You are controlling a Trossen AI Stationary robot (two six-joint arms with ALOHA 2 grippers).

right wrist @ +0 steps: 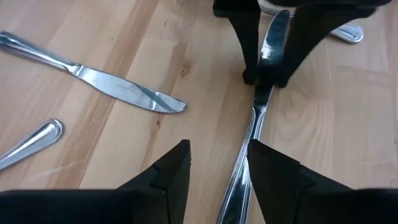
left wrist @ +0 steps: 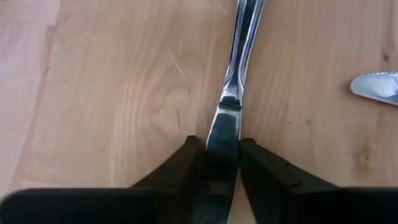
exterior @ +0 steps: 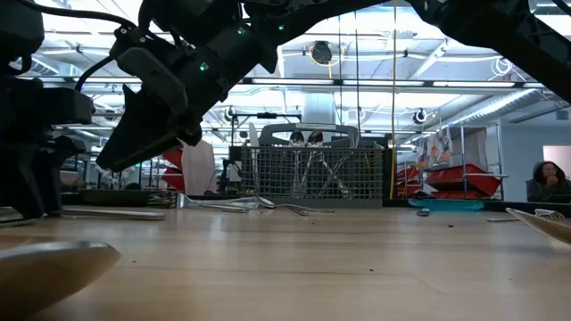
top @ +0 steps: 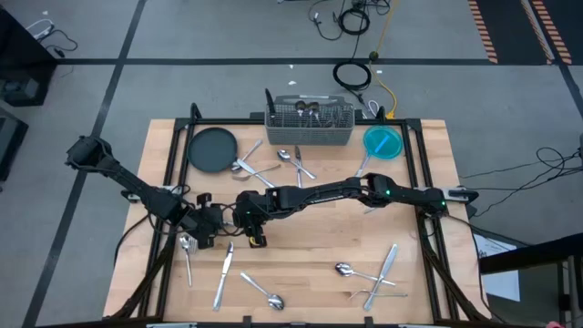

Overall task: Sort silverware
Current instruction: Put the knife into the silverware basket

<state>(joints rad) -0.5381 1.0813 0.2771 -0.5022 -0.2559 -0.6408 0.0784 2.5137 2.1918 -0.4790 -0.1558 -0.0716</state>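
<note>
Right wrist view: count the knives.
2: a loose knife lying on the table, and a knife between the left gripper's open fingers. Two cut-off handles may be more.

arms [top: 310, 194]: black, jointed | green status lights | tools: black wedge fingers [right wrist: 163, 176]

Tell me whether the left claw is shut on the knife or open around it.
Open around it, still closing: in the left wrist view the fingers stand on either side of the blade of the slim silver metal knife, which lies flat on the wood.
</note>
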